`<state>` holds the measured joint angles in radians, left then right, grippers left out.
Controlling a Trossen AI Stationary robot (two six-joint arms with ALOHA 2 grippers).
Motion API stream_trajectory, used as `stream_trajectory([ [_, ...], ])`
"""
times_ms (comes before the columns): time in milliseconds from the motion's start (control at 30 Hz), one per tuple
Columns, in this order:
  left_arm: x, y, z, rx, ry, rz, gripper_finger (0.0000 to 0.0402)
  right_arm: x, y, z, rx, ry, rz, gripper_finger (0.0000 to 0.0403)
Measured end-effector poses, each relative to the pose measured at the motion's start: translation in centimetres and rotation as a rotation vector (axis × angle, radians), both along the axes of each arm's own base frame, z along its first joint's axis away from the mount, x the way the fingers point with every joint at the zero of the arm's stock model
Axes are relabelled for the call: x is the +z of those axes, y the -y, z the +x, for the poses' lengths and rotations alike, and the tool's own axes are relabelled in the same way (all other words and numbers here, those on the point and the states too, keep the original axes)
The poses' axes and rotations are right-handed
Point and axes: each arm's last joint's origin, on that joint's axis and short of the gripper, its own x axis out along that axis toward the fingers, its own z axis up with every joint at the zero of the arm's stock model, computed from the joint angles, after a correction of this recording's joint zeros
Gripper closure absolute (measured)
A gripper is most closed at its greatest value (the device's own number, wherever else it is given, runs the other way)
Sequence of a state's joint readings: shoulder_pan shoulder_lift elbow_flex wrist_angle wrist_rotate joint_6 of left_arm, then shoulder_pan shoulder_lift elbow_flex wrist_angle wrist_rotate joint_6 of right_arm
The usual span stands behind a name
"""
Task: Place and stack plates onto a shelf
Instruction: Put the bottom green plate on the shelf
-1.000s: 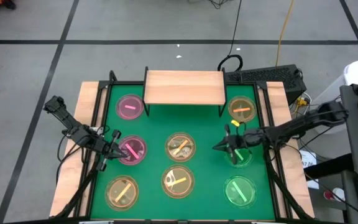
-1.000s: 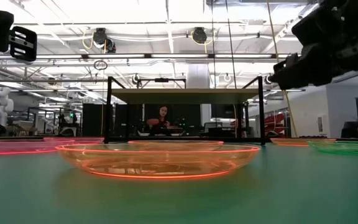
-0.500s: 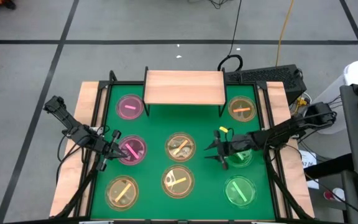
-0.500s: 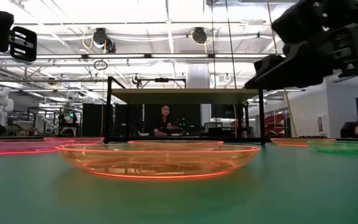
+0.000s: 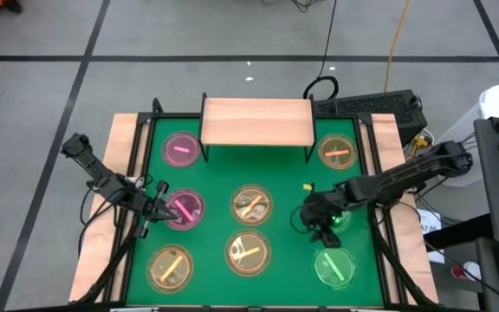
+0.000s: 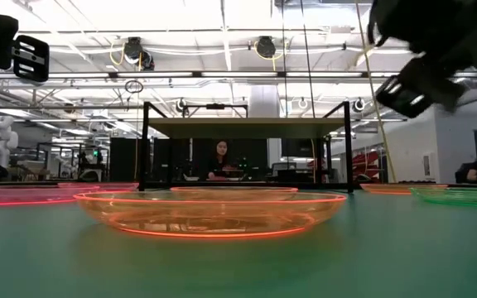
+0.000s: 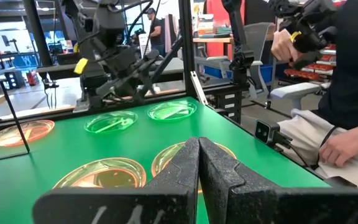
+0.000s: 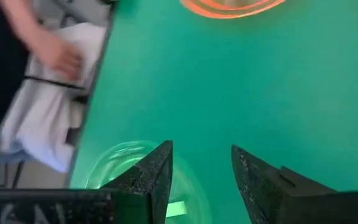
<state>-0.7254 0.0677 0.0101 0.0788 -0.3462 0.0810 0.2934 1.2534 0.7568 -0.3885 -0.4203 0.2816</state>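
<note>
The light-wood shelf (image 5: 256, 121) stands at the table's far middle, its top bare. Several plates lie flat on the green table: pink ones (image 5: 181, 149) (image 5: 184, 208), amber ones (image 5: 251, 204) (image 5: 248, 252) (image 5: 337, 152), green ones (image 5: 334, 266) (image 5: 343, 218). My right gripper (image 5: 314, 224) hangs open above the table between the two green plates, nothing between its fingers (image 8: 201, 149); a green plate (image 8: 120, 171) shows below it. My left gripper (image 5: 158, 206) is shut and empty (image 7: 199, 140), up in the air by the left rim of the nearer pink plate.
Another amber plate (image 5: 170, 264) lies at the near left. Black frame rails (image 5: 137, 165) run along the table's left and right sides. A person sits beyond the table's near edge. Bare green table (image 5: 288, 173) lies in front of the shelf.
My right gripper has opened. It first reached a little toward the table's left, then swung round to point toward the near edge and down, over the green plates. No plate has moved.
</note>
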Motion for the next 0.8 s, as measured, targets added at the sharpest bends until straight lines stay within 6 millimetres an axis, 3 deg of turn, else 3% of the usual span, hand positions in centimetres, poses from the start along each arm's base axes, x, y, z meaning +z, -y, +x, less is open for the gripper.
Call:
stream_trajectory([
  [200,0.0,0.0,0.0,0.000,0.000,0.000,0.0387,-1.8,-1.3,-1.3,-0.044,-0.053,0.037,0.0259],
  [500,0.0,0.0,0.0,0.000,0.000,0.000,0.0387,-5.4,-1.7,-3.4,-0.119,-0.075,0.034,0.0259],
  [800,0.0,0.0,0.0,0.000,0.000,0.000,0.0387,-5.7,-2.1,-3.6,-0.110,-0.025,-0.006,0.0259],
])
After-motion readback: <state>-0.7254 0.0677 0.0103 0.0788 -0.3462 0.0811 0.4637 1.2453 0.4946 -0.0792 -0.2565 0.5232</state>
